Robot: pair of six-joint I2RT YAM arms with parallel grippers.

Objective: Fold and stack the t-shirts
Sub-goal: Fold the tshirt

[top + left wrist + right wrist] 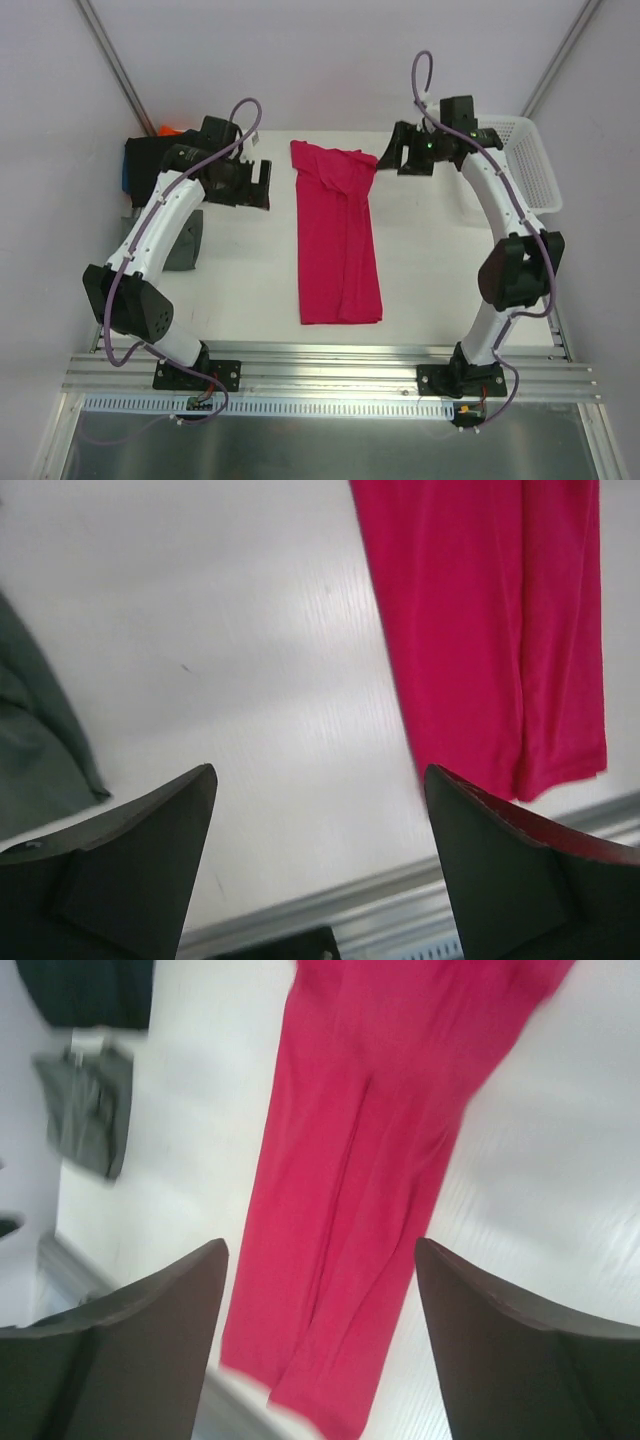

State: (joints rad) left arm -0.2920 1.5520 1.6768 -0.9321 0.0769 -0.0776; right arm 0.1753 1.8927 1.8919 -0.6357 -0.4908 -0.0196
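A bright crimson-pink t-shirt (338,240) lies folded lengthwise into a long strip on the white table, collar end at the back. My left gripper (265,187) hovers open just left of the strip's upper part, and in the left wrist view the pink t-shirt (490,630) lies ahead to the right of the empty left gripper (320,780). My right gripper (390,163) is open beside the strip's top right corner. The right wrist view looks down the pink t-shirt (370,1160) from the right gripper (320,1250), nothing between its fingers (150,1350).
Folded t-shirts sit at the far left: a black one (145,160), orange (168,130) behind it, a sliver of blue (128,178), and a grey-green one (185,240) partly under the left arm. A white mesh basket (530,160) stands at the back right. A metal rail (320,365) runs along the near edge.
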